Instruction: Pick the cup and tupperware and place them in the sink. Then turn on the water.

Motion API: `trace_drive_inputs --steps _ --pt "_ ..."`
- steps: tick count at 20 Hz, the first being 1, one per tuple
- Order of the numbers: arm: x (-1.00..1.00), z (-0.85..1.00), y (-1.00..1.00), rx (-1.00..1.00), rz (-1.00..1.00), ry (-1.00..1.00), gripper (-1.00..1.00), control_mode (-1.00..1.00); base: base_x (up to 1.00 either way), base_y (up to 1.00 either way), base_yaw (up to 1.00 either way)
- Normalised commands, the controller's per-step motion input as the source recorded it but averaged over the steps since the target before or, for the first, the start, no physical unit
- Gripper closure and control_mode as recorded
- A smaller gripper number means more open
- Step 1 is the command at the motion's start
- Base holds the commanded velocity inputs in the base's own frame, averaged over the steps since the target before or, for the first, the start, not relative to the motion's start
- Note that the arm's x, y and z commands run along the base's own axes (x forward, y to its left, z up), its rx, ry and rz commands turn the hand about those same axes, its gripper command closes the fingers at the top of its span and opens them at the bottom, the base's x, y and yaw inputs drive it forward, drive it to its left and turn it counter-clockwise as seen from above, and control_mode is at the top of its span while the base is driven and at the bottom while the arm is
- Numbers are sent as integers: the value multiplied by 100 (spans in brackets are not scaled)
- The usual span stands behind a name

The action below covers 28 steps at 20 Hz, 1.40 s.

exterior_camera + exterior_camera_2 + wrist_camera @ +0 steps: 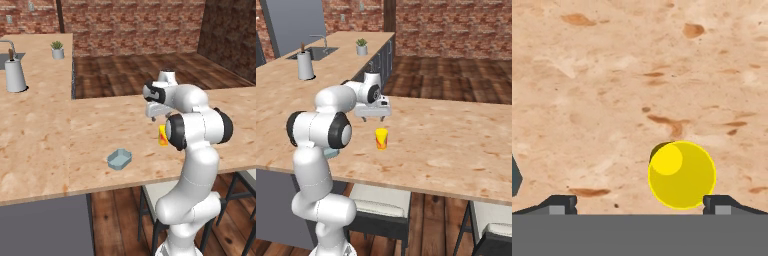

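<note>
The yellow cup [381, 138] with its red-orange band stands upright on the light wood counter; in the left base view the cup [162, 135] is half hidden by my arm. My gripper [373, 118] hovers open just above and behind it, holding nothing. Looking straight down, the cup [682, 175] sits close to the right fingertip [719, 205], off-centre in the open gripper [641, 206]. The pale blue-grey tupperware [119, 159] lies on the counter left of the cup. The sink [313, 53] with its faucet [318, 39] is far off on the back counter. No water runs.
A paper towel roll on a holder stands beside the sink, and a small potted plant [57, 50] sits at the far counter end. Stools [381, 202] stand under the counter's near edge. Brick walls close off the back.
</note>
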Motion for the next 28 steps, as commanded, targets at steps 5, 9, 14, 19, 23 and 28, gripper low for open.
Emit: trace_drive_inputs --steps 5,9,14,19,23,28 --pt "8 -8 -9 0 0 0 -100 -100 0 0 0" --pt "0 -12 -9 0 0 0 -100 -100 0 0 0" --pt "0 -20 -1 0 0 0 -100 -100 0 0 0" --pt "0 -11 0 0 0 0 -100 -100 0 0 0" --pt "0 -9 0 0 0 0 -100 -100 0 0 0" --pt "0 -8 0 0 0 0 -100 -100 0 0 0"
